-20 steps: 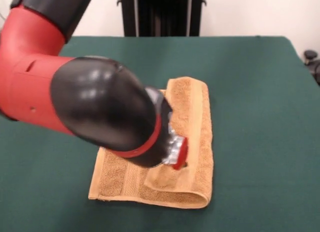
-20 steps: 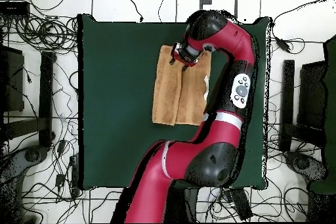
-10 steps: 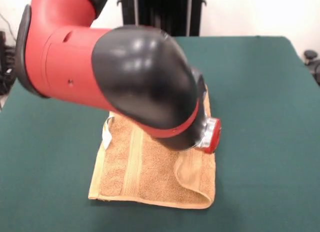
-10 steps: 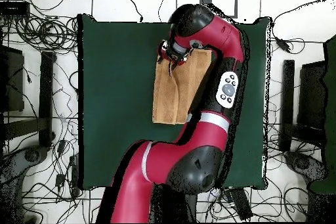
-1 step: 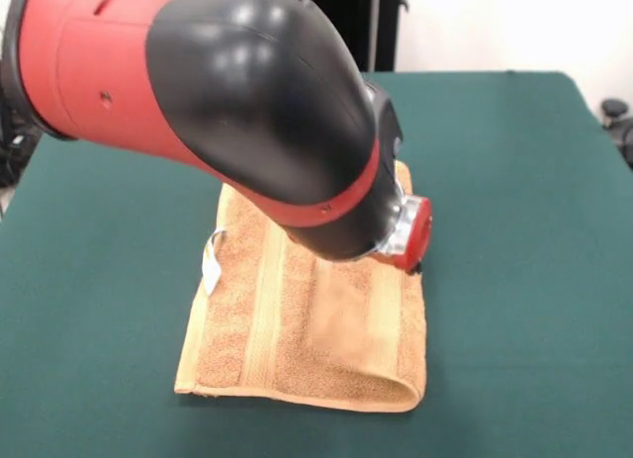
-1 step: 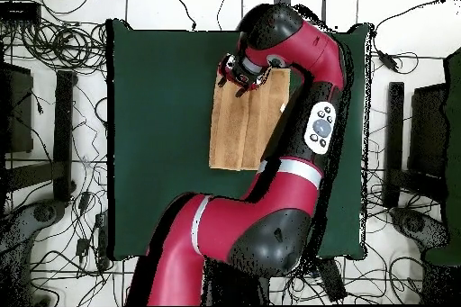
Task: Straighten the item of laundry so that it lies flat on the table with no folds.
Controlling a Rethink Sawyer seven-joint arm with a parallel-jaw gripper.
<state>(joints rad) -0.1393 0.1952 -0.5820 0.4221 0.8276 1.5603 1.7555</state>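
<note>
The item of laundry (image 5: 297, 320) is an orange-tan terry towel on the dark green table (image 5: 514, 181). Its right-hand edge is doubled over, with a rounded fold at the near right corner. A smoother flap with a woven band lies on top there. A small white label (image 5: 211, 260) sticks out at the left edge. The gripper (image 5: 411, 238) hangs at the towel's right edge, mostly hidden behind the arm's thick black and red wrist. In the overhead view the gripper (image 6: 238, 76) sits over the towel's (image 6: 241, 132) top left corner. The arm hides the towel's far part.
The arm's large red and black links (image 5: 227, 92) fill the upper left of the front view and cross the table's right half in the overhead view (image 6: 311, 105). Cables and stands (image 6: 54, 123) surround the table on the floor.
The wrist swung from above the towel's middle to its right edge in the front view. The towel's flap now lies lower and flatter, and the white label has come into view.
</note>
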